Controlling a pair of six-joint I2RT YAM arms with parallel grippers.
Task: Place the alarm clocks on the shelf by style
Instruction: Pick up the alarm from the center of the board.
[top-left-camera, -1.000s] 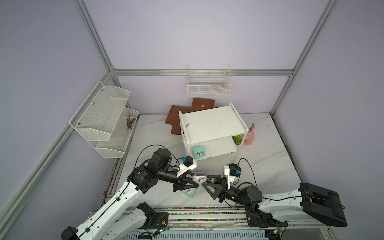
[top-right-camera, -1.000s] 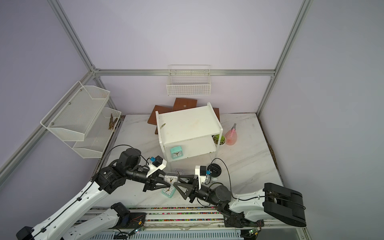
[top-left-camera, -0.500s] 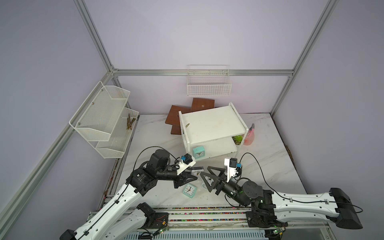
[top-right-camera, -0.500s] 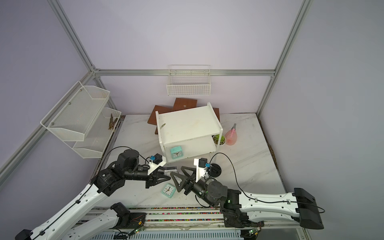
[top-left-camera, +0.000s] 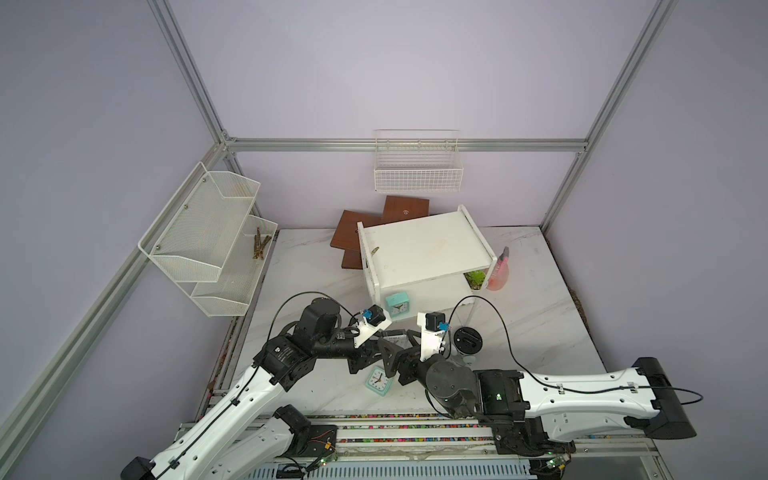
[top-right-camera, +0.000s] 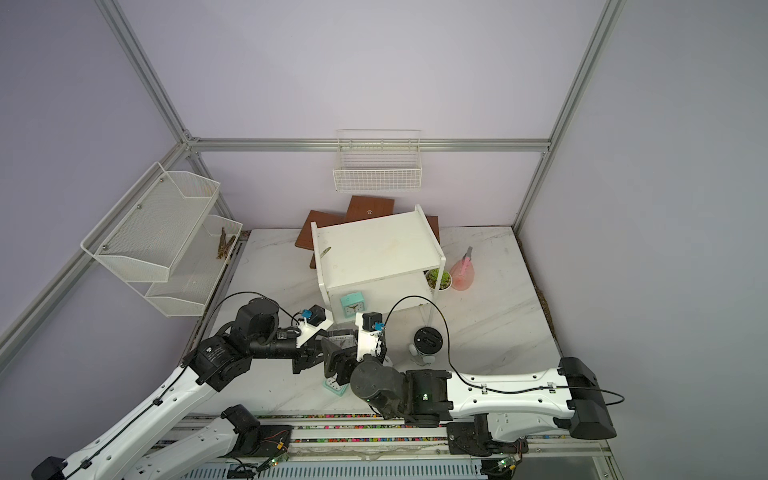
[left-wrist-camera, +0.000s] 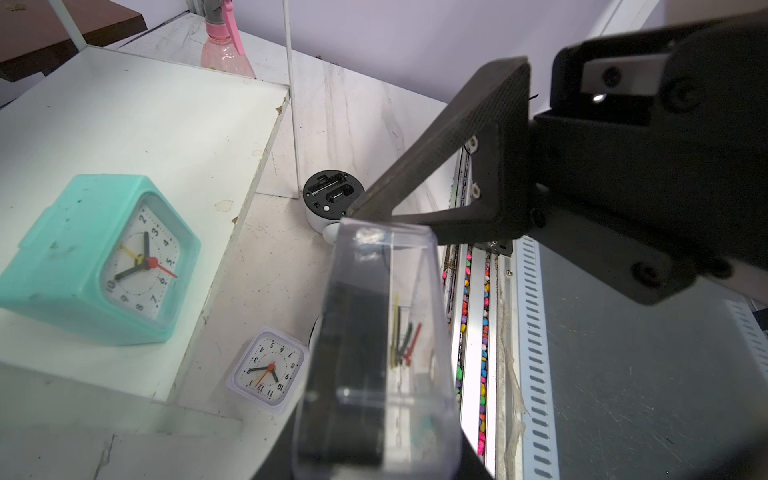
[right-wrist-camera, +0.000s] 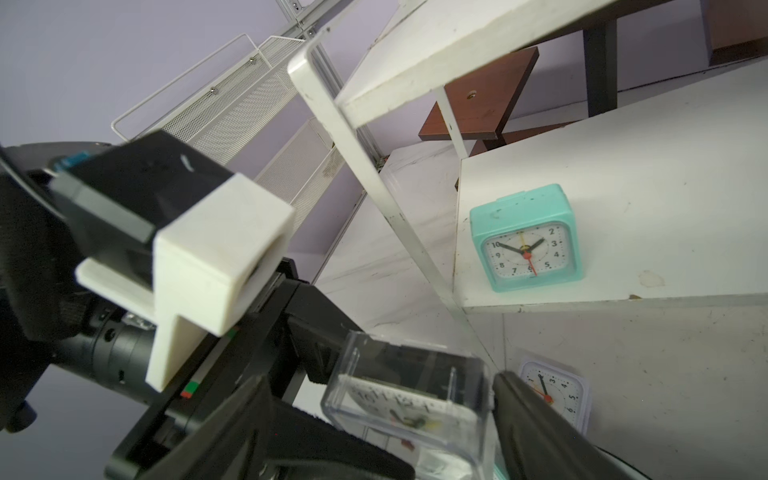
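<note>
The white shelf (top-left-camera: 424, 249) sits mid-frame in both top views, with one mint-green clock (top-left-camera: 397, 304) upright on its lower board. Just below it, my left gripper (left-wrist-camera: 365, 374) is clamped on a clear-cased whitish clock (right-wrist-camera: 407, 407). My right gripper (right-wrist-camera: 382, 436) stands wide apart on either side of it. Another mint clock (top-left-camera: 379, 381) lies on the table (top-left-camera: 519, 332) beneath them.

Bright diffuse light, soft shadows; wrist views warped at edges, near clock (left-wrist-camera: 376, 345) blurred.
</note>
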